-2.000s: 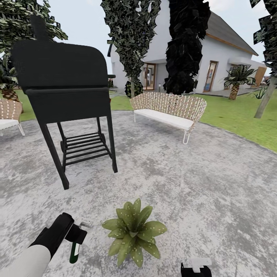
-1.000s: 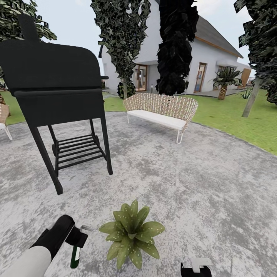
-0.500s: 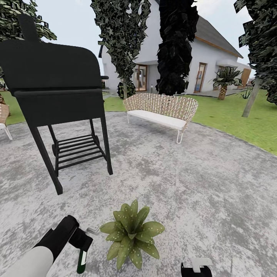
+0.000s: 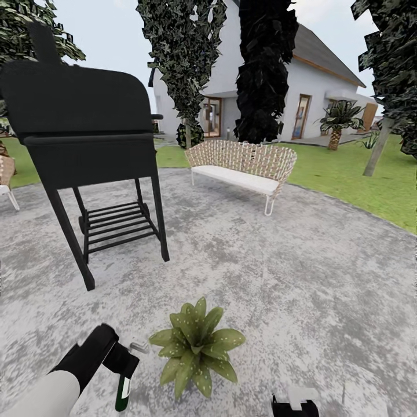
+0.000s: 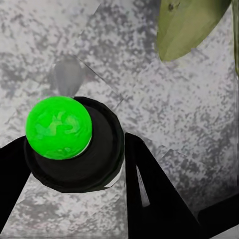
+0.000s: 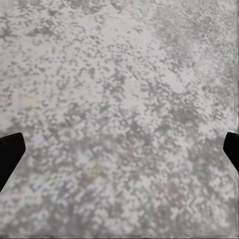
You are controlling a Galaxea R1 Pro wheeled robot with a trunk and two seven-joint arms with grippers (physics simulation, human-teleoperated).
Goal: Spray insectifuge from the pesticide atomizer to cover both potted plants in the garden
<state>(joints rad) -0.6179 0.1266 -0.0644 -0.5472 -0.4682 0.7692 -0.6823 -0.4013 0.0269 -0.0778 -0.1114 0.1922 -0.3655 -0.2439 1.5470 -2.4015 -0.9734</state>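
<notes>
Pickup done: left gripper [image 4: 123, 360] fingers clamped on the pesticide atomizer [image 4: 123, 389], hanging at about 9 o'clock just beside one potted plant [image 4: 197, 346], grey nozzle aimed at it. Spray coverage can't be judged; second plant left. Right gripper [image 6: 119, 149] fingers spread wide, empty, over the speckled grey stone patio [image 4: 301, 278]. Leaves pointed, pale-dotted; bottle glossy green, black head.

Speckled grey patio stone [image 6: 119, 114] (dark pincer fingertips [image 6: 9, 149] at edges, apart)
</notes>
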